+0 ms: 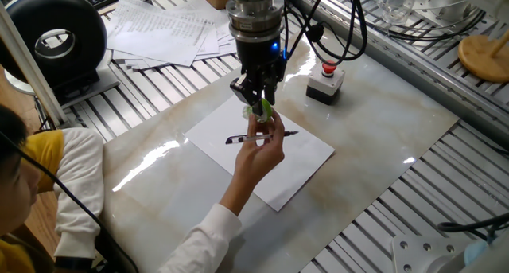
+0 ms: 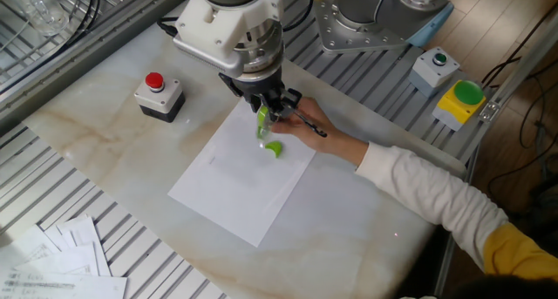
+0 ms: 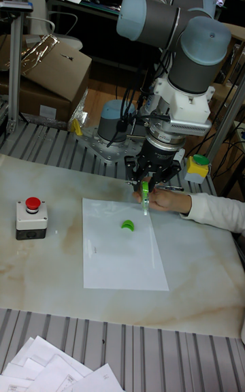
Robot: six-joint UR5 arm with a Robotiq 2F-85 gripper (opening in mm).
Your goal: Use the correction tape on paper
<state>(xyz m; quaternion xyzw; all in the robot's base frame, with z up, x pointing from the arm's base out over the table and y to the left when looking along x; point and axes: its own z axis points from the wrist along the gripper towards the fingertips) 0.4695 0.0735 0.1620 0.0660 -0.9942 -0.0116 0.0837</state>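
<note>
- Green plastic marks the correction tape (image 1: 262, 108): a small dispenser pinched upright in the tool (image 2: 264, 116), its lower end pointing down toward the paper (image 2: 235, 190).
- The tool's fingers are narrow, closed on the correction tape from both sides; holding it on edge probably keeps the tip leading, ready to be pressed and dragged.
- The paper lies flat on the marble bench (image 1: 382, 138), turned at an angle to its edges, directly under the tool. In one fixed view a dark line (image 1: 238, 139) crosses it, a pen held in the person's hand above the sheet.
- A person's hand (image 1: 262, 146) reaches in from the bench side, fingers just under the tool and touching or almost touching the dispenser. It seems to be steadying or seating the tape; whether it actually grips it I cannot tell.
- A small green piece (image 3: 127, 226) lies loose on the sheet near the tool, perhaps the dispenser's cap, taken off so the tip is bare.
- The red-button box (image 2: 157, 91) sits off the sheet, within the person's reach, and the printed sheets (image 1: 167, 30) lie well apart.
- The tape tip looks well above the sheet, so no stroke appears laid yet.
</note>
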